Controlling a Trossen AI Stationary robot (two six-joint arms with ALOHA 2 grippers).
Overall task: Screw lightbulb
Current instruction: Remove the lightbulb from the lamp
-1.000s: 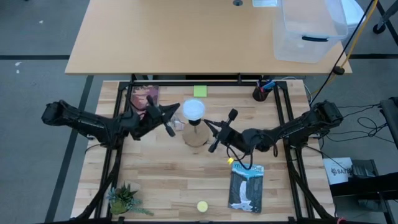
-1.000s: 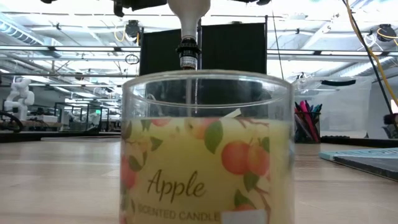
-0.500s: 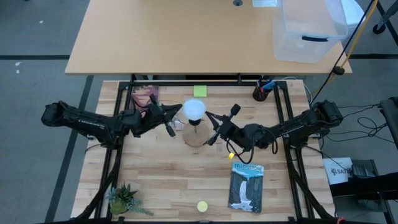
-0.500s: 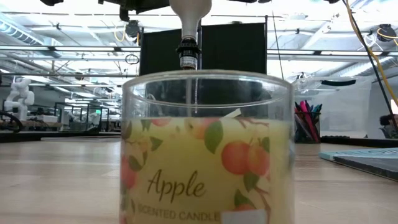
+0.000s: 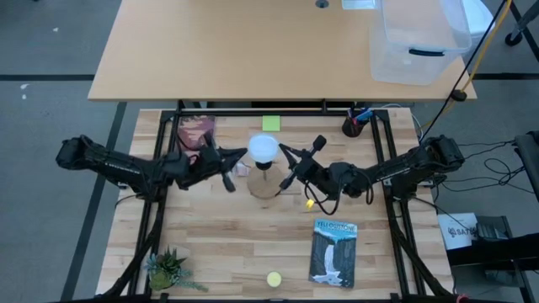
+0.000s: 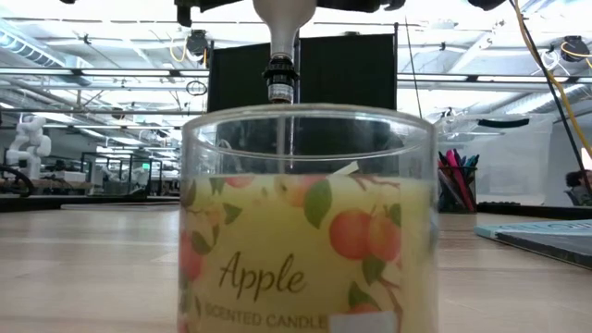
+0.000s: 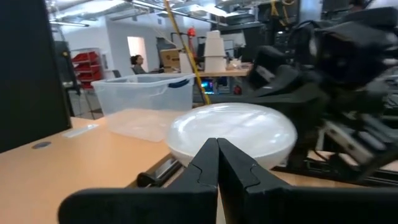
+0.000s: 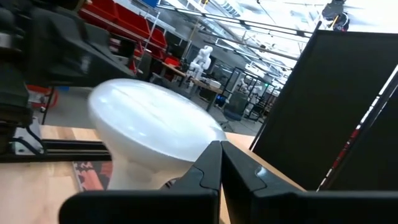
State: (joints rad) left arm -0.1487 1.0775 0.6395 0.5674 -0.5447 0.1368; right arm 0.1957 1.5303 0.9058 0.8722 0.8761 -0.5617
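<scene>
The lightbulb (image 5: 264, 149) stands upright, white dome up, on the round wooden base (image 5: 264, 183) at the table's middle. In the low view its grey neck (image 6: 282, 23) runs down into the black socket (image 6: 279, 88) behind a candle jar. My left gripper (image 5: 242, 153) is shut and comes at the dome from the table's left. My right gripper (image 5: 282, 152) is shut too and comes at it from the right. The dome sits between the two sets of fingertips. My left gripper lays its shut fingertips (image 7: 208, 155) against the left side of the white dome (image 7: 233, 134), about level, pointing toward the table's right. The bulb stays upright in the socket. My right gripper sets its shut fingertips (image 8: 211, 158) against the dome's right side (image 8: 155, 134), roughly level, from the table's right.
An apple scented candle jar (image 6: 310, 222) fills the low view. A book (image 5: 334, 252) lies near right, a small plant (image 5: 168, 269) near left, a pen cup (image 5: 354, 126) far right, and a green note (image 5: 270, 124) and a dark book (image 5: 195, 130) at the far edge.
My right gripper has moved toward the far edge, up to the bulb's dome, turning a little as it went. My left gripper has stayed at the dome and rolled slightly. The bulb remains upright on the wooden base.
</scene>
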